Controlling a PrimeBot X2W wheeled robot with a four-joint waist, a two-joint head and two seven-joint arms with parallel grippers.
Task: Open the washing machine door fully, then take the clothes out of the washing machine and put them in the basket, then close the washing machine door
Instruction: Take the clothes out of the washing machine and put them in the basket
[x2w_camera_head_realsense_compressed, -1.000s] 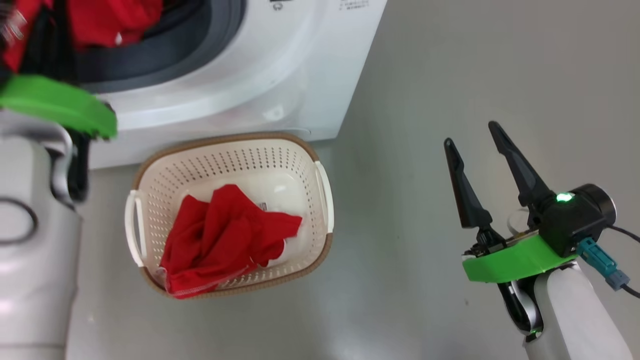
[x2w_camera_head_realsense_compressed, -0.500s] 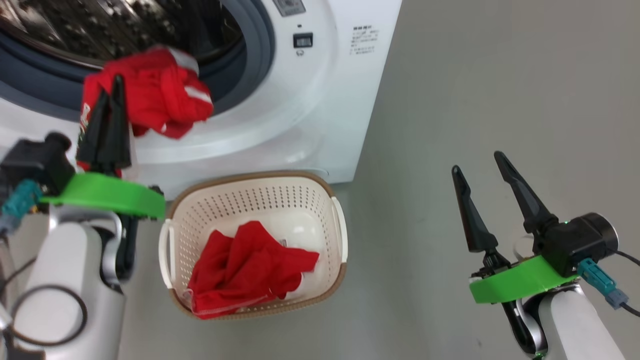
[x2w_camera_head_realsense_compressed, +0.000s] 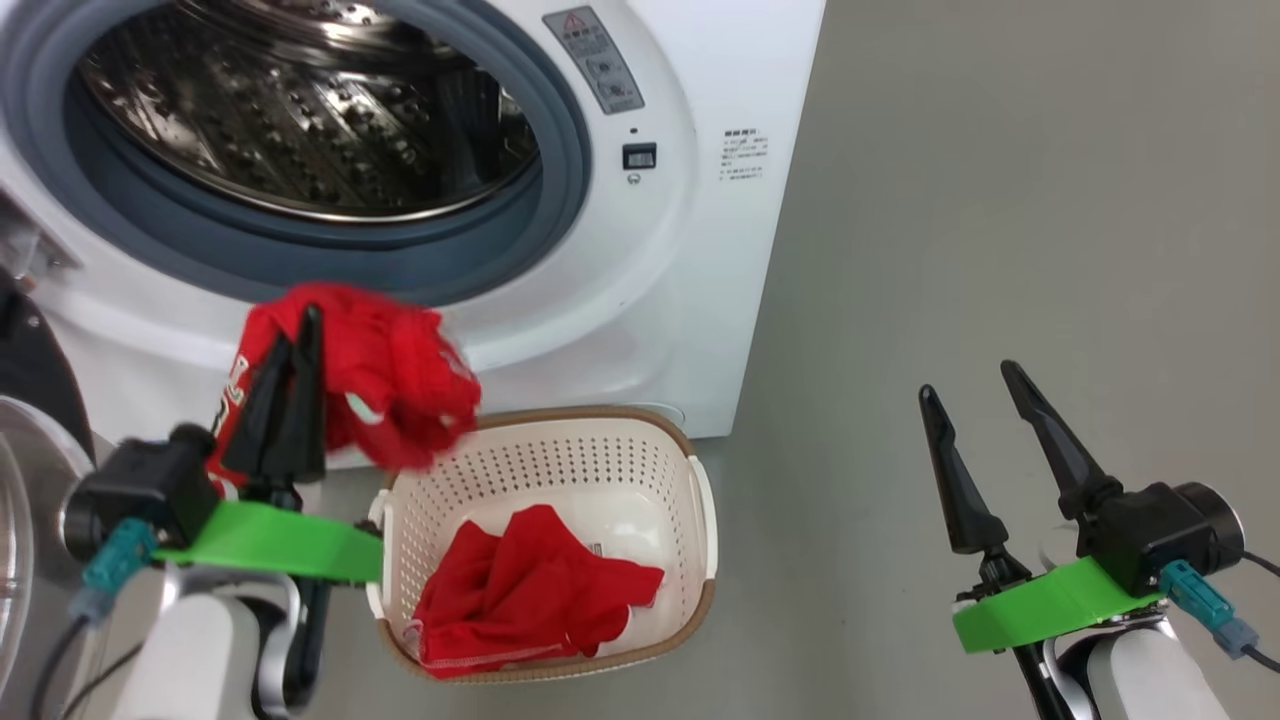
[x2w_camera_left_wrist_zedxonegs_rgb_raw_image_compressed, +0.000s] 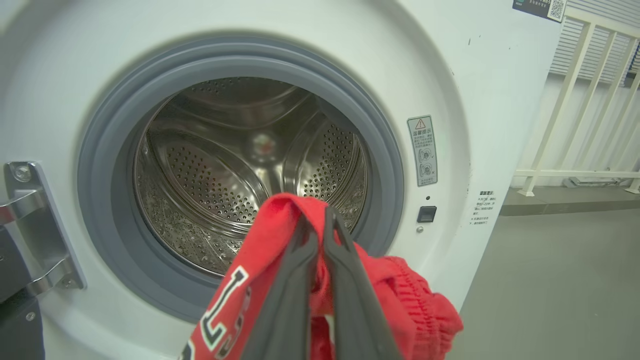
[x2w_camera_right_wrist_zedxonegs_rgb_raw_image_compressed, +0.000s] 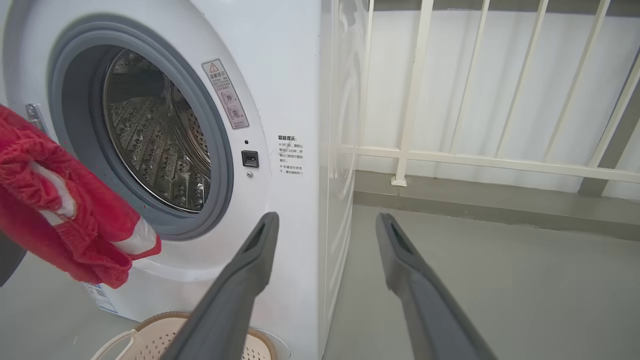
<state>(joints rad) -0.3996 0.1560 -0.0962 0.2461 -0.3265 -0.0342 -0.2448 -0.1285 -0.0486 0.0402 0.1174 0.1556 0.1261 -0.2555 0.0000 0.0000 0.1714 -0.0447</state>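
Clothes: a bright red fabric garment (x2w_camera_head_realsense_compressed: 390, 380) with white trim and white lettering is hanging bunched from the left pincer (x2w_camera_head_realsense_compressed: 297, 330), spilling over its fingertips and to their right; a second red bundle (x2w_camera_head_realsense_compressed: 530, 590) is lying below and to the right of that pincer, inside the basket.
Left pincer: its two long dark fingers are pressing tightly together on the bright red fabric garment, and in the left wrist view (x2w_camera_left_wrist_zedxonegs_rgb_raw_image_compressed: 316, 216) they are pointing at the porthole with the cloth (x2w_camera_left_wrist_zedxonegs_rgb_raw_image_compressed: 400, 300) draping around them.
Right pincer: the right pincer (x2w_camera_head_realsense_compressed: 969, 380) is standing released with its fingers spread wide, gripping nothing and hovering over the grey floor (x2w_camera_head_realsense_compressed: 950, 200).
Basket: the cream-white perforated plastic basket with a brown woven-look rim (x2w_camera_head_realsense_compressed: 580, 412) is sitting on the floor just right of the left pincer and well left of the right pincer, against the machine's foot.
Washing machine: the big white front-loading washing machine (x2w_camera_head_realsense_compressed: 700, 250) is standing ahead of both pincers, its perforated steel drum (x2w_camera_head_realsense_compressed: 300, 110) showing through the grey-gasketed porthole.
Door: the black-rimmed round door (x2w_camera_head_realsense_compressed: 35, 375) is standing swung open at the left pincer's outer side.
Railing: a white barred railing (x2w_camera_right_wrist_zedxonegs_rgb_raw_image_compressed: 500, 150) is running beyond the right pincer (x2w_camera_right_wrist_zedxonegs_rgb_raw_image_compressed: 326, 217).
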